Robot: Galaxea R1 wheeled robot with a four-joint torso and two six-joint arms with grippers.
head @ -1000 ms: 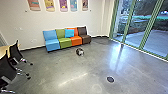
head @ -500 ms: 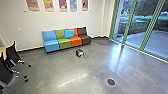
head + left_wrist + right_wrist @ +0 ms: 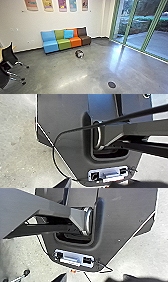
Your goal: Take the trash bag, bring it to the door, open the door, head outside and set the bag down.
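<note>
Head view: on the smooth grey concrete floor (image 3: 92,70) lies a small rounded thing, patched dark and whitish (image 3: 79,53); whether it is the trash bag, I cannot tell. Where the bag is, and so its colour and shape, I cannot say. Behind the rounded thing stands a row of low armless seats in light blue, green, orange and dark brown (image 3: 64,44), with a square bright-blue cushion (image 3: 68,34) leaning on the backrests. Colourful wall panels with rounded lower ends (image 3: 62,5) hang above. Black office chairs on castors (image 3: 10,53) stand by a pale wooden tabletop (image 3: 1,52) on the left; tall green-framed glass panels (image 3: 136,32) rise on the right, paving and greenery beyond. A flat dark disc (image 3: 112,84) is set in the floor nearer the robot.

Left wrist view: the robot's dark body, with a silvery fitting (image 3: 107,176) and a thin black cable (image 3: 62,132) curving past it. How the left gripper (image 3: 97,184) stands, I cannot tell.

Right wrist view: a similar pale metal fitting (image 3: 73,258) on the dark body, and small castors on metal legs (image 3: 26,273) over the floor. The right gripper's (image 3: 95,278) state cannot be told either.
</note>
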